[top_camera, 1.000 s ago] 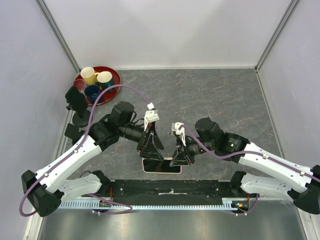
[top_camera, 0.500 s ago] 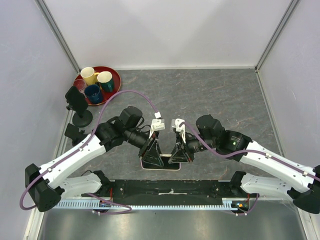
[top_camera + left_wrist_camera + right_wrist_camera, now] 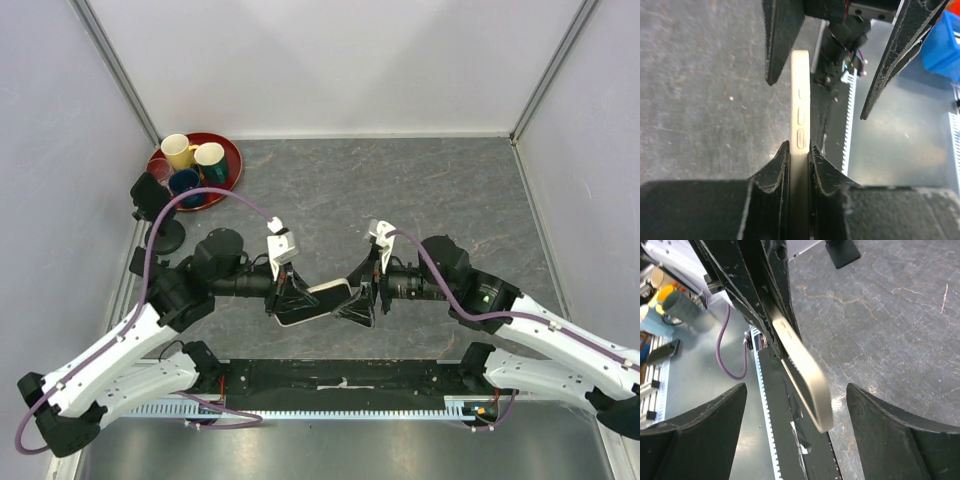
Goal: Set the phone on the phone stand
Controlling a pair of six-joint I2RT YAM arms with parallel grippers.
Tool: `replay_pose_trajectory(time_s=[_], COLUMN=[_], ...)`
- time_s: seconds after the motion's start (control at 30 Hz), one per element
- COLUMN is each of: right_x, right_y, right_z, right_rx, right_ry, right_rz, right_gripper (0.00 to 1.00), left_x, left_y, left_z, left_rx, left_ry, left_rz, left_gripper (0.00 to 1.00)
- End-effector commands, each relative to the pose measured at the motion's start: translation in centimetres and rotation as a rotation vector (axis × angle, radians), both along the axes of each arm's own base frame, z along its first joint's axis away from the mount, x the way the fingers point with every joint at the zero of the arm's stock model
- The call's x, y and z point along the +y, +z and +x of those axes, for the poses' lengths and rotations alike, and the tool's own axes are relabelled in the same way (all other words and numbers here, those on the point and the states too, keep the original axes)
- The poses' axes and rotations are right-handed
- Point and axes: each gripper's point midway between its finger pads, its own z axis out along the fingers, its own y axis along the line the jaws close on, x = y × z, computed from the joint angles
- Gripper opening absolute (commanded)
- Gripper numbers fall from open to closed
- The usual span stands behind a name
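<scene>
The phone (image 3: 318, 300) is a pale slab held off the table face up, and my left gripper (image 3: 283, 300) is shut on its left end. In the left wrist view the fingers (image 3: 771, 170) pinch the phone's (image 3: 800, 115) side with the buttons. My right gripper (image 3: 358, 290) stands open around the phone's other end without touching it. The right wrist view has the phone (image 3: 807, 375) hanging free between the wide fingers (image 3: 705, 425). The phone stand (image 3: 152, 198), small and black, stands at the table's left edge, far from both grippers.
A red tray (image 3: 232, 150) with several cups sits at the back left, just behind the stand. A black rail (image 3: 340, 375) runs along the near edge below the phone. White walls close the table on three sides.
My right gripper has opened and let go of the phone. My left gripper has shut on it and taken it over.
</scene>
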Motion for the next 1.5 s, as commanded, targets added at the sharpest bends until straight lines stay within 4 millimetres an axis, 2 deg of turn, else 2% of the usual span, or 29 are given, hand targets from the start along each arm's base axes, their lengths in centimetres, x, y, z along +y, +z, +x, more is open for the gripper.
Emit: replay_pose_trajectory(time_s=[0.0,0.03,0.1,0.13,0.17,0.2,0.27,0.3,0.37,0.4,0.47,0.5,0.53,0.6,0.63,0.7,0.83,0.87,0.97,1.13,1.2,1.27,1.37,1.4,1.43,1.47], right_x=[0.3,0.0,-0.3,-0.5,-0.6,-0.5,0.0,0.4,1.2,1.5,2.3,2.6,3.1,3.5,3.6,3.6,3.6,3.5,3.6,3.9,4.0,4.3,4.6,4.7,4.7,4.8], right_y=[2.7,3.1,3.2,3.5,3.6,3.6,3.2,3.3,2.8,3.3,2.8,3.2,2.7,3.3,3.3,3.6,4.2,4.3,4.9,5.6,5.8,6.1,5.6,5.3,5.0,4.3], right_z=[1.2,1.2,2.0,2.0,2.0,2.1,2.0,1.6,1.4,1.0,1.0,1.0,0.8,0.8,0.9,1.1,1.2,1.2,0.8,1.0,1.2,1.2,1.2,1.3,1.6,1.8], right_rx=[0.046,0.046,0.056,0.069,0.068,0.069,0.097,0.103,0.143,0.141,0.178,0.177,0.193,0.199,0.202,0.205,0.220,0.226,0.240,0.242,0.237,0.234,0.236,0.232,0.227,0.228], right_ry=[-0.122,-0.138,-0.200,-0.215,-0.216,-0.214,-0.205,-0.169,-0.142,-0.108,-0.087,-0.078,-0.054,-0.040,-0.041,-0.050,-0.058,-0.057,-0.026,-0.021,-0.022,-0.014,-0.007,-0.010,-0.022,-0.040], right_rz=[0.191,0.219,0.262,0.288,0.301,0.315,0.316,0.329,0.334,0.363,0.367,0.385,0.374,0.402,0.408,0.434,0.487,0.500,0.545,0.573,0.577,0.575,0.562,0.550,0.538,0.501], right_gripper=[0.89,0.90,0.92,0.94,0.95,0.95,0.95,0.95,0.95,0.94,0.93,0.91,0.85,0.80,0.74,0.68,0.46,0.44,0.41,0.45,0.44,0.35,0.09,0.00,0.00,0.00], left_x=[-0.7,-0.6,-0.2,0.0,0.3,0.4,0.6,0.8,0.8,1.2,0.8,0.8,1.0,0.8,1.0,0.9,1.2,1.3,1.6,1.7,1.8,1.9,1.8,1.8,1.1,1.1], left_y=[5.9,5.8,8.9,8.3,10.1,10.4,10.6,11.8,11.8,13.4,13.1,13.4,14.1,14.2,14.6,14.5,14.6,14.6,14.5,14.2,14.0,14.1,14.0,14.6,13.1,13.0], left_z=[2.4,2.7,2.8,3.7,3.9,3.8,3.9,3.8,4.1,3.6,3.9,3.8,3.5,3.6,3.5,3.5,3.5,3.5,3.7,3.6,3.7,3.6,3.8,3.8,4.6,4.8], left_rx=[-0.110,-0.110,-0.125,-0.105,-0.126,-0.074,-0.048,-0.029,0.009,0.019,0.057,0.081,0.073,0.104,0.099,0.112,0.100,0.097,0.100,0.102,0.103,0.100,0.111,0.110,0.151,0.159], left_ry=[0.167,0.192,0.235,0.296,0.313,0.328,0.343,0.340,0.354,0.327,0.321,0.309,0.290,0.277,0.268,0.264,0.269,0.272,0.286,0.285,0.290,0.291,0.301,0.305,0.345,0.365], left_rz=[-0.290,-0.322,-0.481,-0.504,-0.595,-0.642,-0.699,-0.764,-0.819,-0.905,-0.934,-0.961,-1.001,-1.024,-1.050,-1.063,-1.081,-1.085,-1.102,-1.111,-1.112,-1.119,-1.106,-1.102,-1.024,-0.993], left_gripper=[0.02,0.02,0.02,0.02,0.02,0.02,0.02,0.02,0.02,0.02,0.02,0.02,0.02,0.02,0.02,0.02,0.02,0.02,0.02,0.02,0.02,0.02,0.02,0.07,0.12,0.18])
